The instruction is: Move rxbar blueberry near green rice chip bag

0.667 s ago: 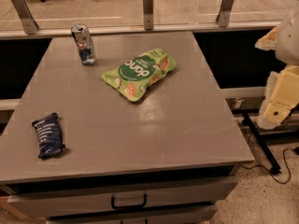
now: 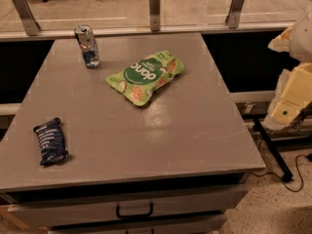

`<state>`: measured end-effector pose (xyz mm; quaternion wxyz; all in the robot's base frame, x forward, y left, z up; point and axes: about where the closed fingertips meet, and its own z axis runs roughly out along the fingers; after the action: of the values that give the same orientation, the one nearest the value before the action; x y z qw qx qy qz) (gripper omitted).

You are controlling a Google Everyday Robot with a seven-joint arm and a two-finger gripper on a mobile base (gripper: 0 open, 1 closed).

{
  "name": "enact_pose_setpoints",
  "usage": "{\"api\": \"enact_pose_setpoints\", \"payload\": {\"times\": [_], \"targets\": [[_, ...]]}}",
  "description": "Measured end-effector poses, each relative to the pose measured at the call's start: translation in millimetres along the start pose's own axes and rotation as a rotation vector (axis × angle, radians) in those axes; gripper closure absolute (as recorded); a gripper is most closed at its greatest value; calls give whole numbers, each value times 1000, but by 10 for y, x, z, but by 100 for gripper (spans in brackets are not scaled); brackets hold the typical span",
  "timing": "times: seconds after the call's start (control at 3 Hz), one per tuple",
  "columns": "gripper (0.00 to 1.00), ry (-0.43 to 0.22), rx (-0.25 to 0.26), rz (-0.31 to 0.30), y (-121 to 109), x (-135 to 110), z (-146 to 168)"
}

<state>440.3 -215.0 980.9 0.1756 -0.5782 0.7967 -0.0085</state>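
The rxbar blueberry [image 2: 50,141], a small dark navy wrapped bar with white lettering, lies near the front left edge of the grey table [image 2: 161,130]. The green rice chip bag [image 2: 145,76], a light green pouch with a dark green round logo, lies at the table's middle back, well apart from the bar. Cream-coloured parts of my arm [image 2: 292,94] show at the right edge, off the table's right side. My gripper itself is in view there too.
A silver-and-blue drink can [image 2: 87,46] stands upright at the back left of the table. A glass railing with metal posts [image 2: 155,9] runs behind the table. A drawer with a black handle [image 2: 134,211] is below the front edge. Cables lie on the floor at right.
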Motion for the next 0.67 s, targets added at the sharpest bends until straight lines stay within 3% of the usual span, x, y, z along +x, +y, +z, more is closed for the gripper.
{"api": "enact_pose_setpoints", "payload": {"times": [0.33,0.67], "targets": [[0,-59,-78,114,-73,-258,129],[0,-69,-162,208,-51,-693,434]]}}
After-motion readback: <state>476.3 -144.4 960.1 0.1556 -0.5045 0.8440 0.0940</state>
